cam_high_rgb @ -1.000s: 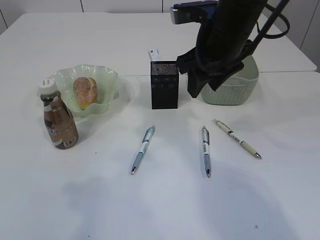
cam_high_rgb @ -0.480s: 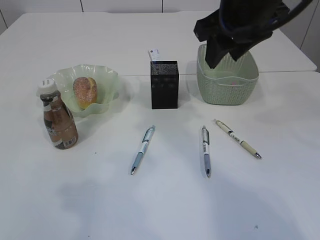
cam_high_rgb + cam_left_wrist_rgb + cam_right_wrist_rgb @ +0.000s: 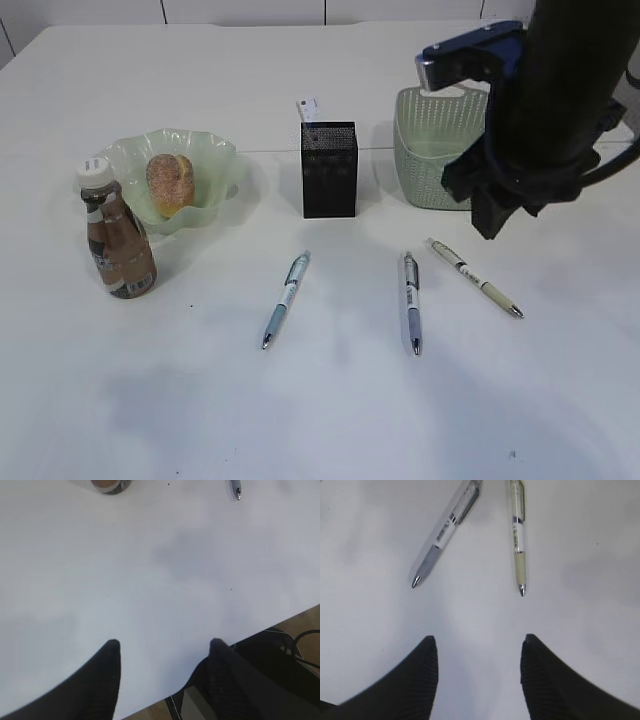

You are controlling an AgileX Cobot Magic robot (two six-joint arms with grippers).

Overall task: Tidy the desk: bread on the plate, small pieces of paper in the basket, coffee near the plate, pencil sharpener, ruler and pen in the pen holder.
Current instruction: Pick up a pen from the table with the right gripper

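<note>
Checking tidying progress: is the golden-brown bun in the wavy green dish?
Yes: the golden-brown bun lies inside the wavy green dish.

Right gripper point(image 3: 477, 652) jaws apart, empty, pointing down, arm raised. Left gripper point(image 3: 165, 655) jaws apart, empty.

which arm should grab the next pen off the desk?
Right, probably. The right gripper hangs open above the grey pen and beige pen. The left gripper sits open at the desk's near edge.
</note>
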